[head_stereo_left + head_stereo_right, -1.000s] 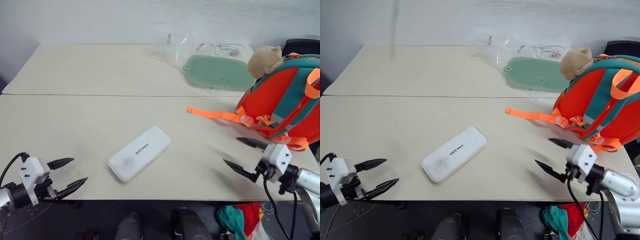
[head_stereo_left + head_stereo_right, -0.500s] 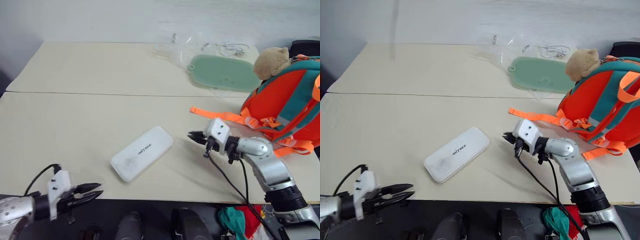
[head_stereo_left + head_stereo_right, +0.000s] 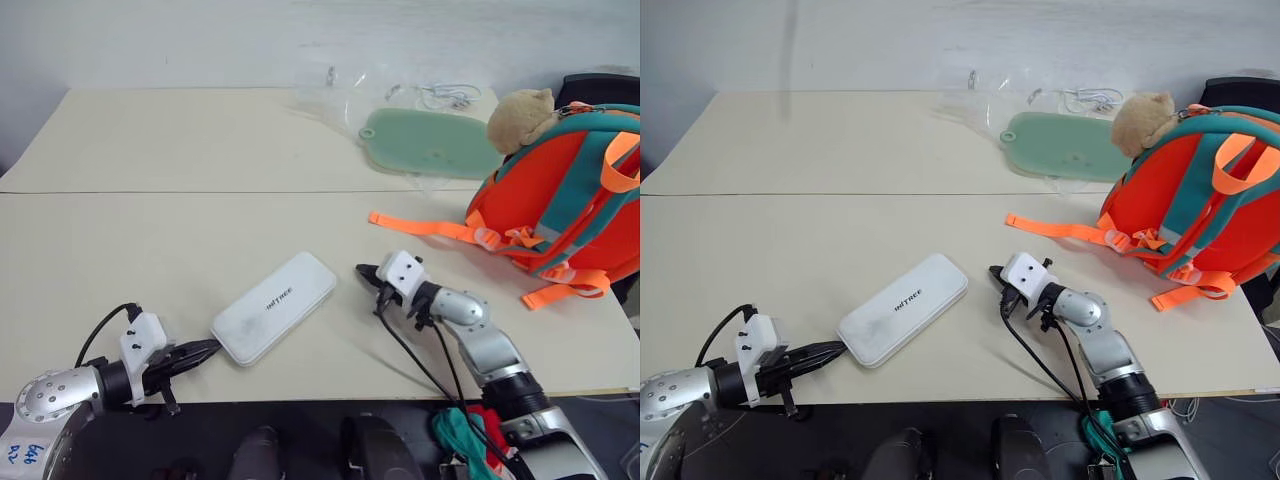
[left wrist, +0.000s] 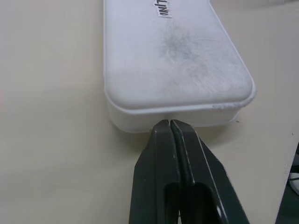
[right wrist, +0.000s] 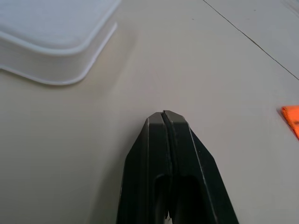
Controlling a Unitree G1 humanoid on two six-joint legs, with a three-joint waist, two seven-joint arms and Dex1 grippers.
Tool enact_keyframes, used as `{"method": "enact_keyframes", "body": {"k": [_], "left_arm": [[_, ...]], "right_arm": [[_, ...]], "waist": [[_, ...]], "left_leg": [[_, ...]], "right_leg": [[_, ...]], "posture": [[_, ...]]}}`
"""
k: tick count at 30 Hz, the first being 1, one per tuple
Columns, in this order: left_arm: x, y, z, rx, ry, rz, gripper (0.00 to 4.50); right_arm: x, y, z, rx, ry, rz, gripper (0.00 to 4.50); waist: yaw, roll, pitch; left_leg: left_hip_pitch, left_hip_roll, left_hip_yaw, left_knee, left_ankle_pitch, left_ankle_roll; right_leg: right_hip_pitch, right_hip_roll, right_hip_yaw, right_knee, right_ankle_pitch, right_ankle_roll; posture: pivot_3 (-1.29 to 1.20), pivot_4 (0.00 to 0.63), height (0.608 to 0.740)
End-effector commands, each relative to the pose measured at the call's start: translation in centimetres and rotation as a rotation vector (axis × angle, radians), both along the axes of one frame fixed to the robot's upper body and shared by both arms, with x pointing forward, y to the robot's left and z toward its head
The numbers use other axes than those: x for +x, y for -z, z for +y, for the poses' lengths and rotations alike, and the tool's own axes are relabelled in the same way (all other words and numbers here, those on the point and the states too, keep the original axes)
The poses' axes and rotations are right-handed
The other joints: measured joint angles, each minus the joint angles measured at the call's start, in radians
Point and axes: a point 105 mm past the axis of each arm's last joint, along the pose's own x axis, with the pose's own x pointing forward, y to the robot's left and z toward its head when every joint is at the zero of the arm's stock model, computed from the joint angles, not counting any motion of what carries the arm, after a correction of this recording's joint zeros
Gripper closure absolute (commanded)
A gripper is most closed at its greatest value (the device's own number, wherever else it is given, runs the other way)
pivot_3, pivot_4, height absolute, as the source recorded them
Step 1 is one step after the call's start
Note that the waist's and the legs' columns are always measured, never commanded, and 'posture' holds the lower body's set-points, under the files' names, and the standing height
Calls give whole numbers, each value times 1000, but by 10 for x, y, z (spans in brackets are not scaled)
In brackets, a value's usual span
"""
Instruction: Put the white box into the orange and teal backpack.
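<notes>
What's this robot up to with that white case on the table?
The flat white box with rounded corners lies on the beige table, held by nothing. The left gripper, fingers shut, has its tips at the box's near end. The right gripper, also shut, sits a little way off the box's far end. It looks set to squeeze the box between them. The orange and teal backpack, with its plush bear, waits to the right.

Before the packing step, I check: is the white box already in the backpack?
No. The white box lies flat on the table, apart from the backpack.
</notes>
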Motion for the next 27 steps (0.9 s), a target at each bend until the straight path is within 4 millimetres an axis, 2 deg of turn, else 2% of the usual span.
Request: {"method": "enact_keyframes", "body": {"k": [1, 5, 10, 15, 18, 21, 23, 27], "left_arm": [[2, -9, 0, -41, -4, -12, 4458], [8, -11, -6, -75, 4, -3, 4458], [23, -9, -10, -53, 10, -25, 4458], [45, -10, -18, -32, 46, -61, 4458], [58, -10, -30, -24, 104, -80, 4458], [64, -10, -35, -20, 153, -69, 4458], [66, -9, -32, 1, 172, -60, 4458], [68, -9, -15, 31, 157, -35, 4458]], "right_arm": [[-6, -5, 13, 67, -88, -12, 4500], [-25, -3, 25, 133, -248, 28, 4500], [-40, -1, 23, 152, -347, 89, 4500], [-59, -5, 3, 109, -386, 165, 4500], [-79, -2, -15, 61, -388, 240, 4500], [-89, -2, -30, 24, -358, 268, 4500], [-91, -3, -40, 15, -323, 271, 4500], [-92, -1, -56, -32, -269, 275, 4500]], "waist": [[1, 0, 0], [2, 0, 0], [7, 0, 0], [26, 0, 0], [31, 1, 0], [32, 0, 0], [30, 0, 0], [25, 0, 0]], "left_leg": [[0, 0, 0, 0, 0, 0], [0, 0, -1, -1, 0, 1], [0, 0, -1, 1, -1, 2], [0, 0, -1, 0, 0, 1], [0, -1, -1, 0, 0, 1], [0, 0, -1, 0, -1, 1], [0, -1, -1, 1, -1, 2], [1, 0, -1, 0, 0, 1]], "right_leg": [[0, 0, 0, 0, 0, 0], [0, 0, 0, 0, 0, 0], [1, -1, -1, 0, 0, 0], [1, -1, -1, 0, 0, 0], [1, -1, -1, 1, 0, 0], [1, -1, -2, 0, 0, 0], [1, -1, -1, 0, 0, 0], [0, 1, -1, 1, 0, 0]], "posture": [[0, 150, 740], [0, 150, 740], [0, 150, 740], [0, 150, 740], [0, 150, 740], [0, 150, 740], [0, 150, 740], [0, 150, 740]]}}
